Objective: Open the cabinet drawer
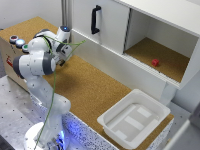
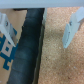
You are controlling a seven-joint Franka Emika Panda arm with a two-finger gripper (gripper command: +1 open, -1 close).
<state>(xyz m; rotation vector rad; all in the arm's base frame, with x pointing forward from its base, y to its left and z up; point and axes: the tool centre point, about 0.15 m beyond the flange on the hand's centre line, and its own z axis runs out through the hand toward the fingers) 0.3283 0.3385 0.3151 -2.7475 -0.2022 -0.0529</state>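
Only on exterior view: cabinet [image 1: 145,35], handle [image 1: 95,19]; wrist: spread fingers [image 2: 71,29].

The white, rounded, glossy robot arm [image 1: 37,62] has dark grey joint bands, a round white base lit blue, and a thin green cable running along it. Pale fingers [image 2: 72,29] show blurred in the wrist view.

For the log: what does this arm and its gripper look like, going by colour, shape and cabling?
The arm has rounded white segments with dark grey joint bands, on a round white base lit blue. A thin green cable trails along it. The gripper shows pale bluish-white fingers.
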